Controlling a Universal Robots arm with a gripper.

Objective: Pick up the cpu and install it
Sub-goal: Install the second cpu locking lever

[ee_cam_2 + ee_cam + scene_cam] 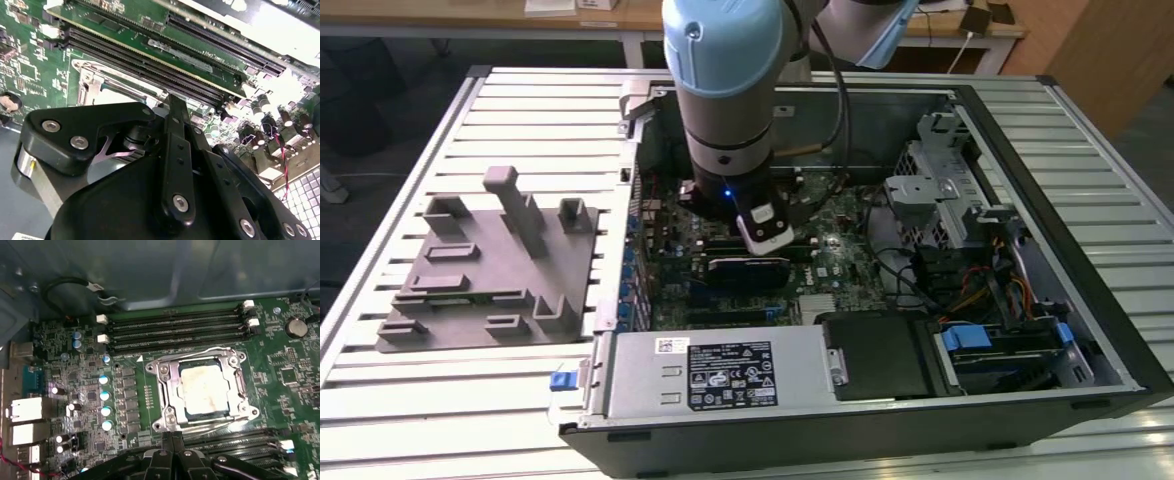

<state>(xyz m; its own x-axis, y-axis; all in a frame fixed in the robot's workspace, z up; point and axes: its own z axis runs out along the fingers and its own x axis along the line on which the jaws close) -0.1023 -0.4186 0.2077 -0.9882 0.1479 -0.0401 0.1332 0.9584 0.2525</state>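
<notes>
The cpu, a flat square chip with a pale, smudged metal top, lies in the motherboard socket, framed by the silver socket bracket. My gripper hovers just beside the socket's edge, apart from the cpu. Its two black fingers are pressed together with nothing between them. In the second wrist view the gripper points at the board near the memory slots. In the exterior view the gripper hangs inside the open computer case, over the motherboard.
A grey tray with upright posts lies on the slatted table at the exterior view's left. Inside the case are a labelled power supply, a drive cage, loose cables and capacitors beside the socket.
</notes>
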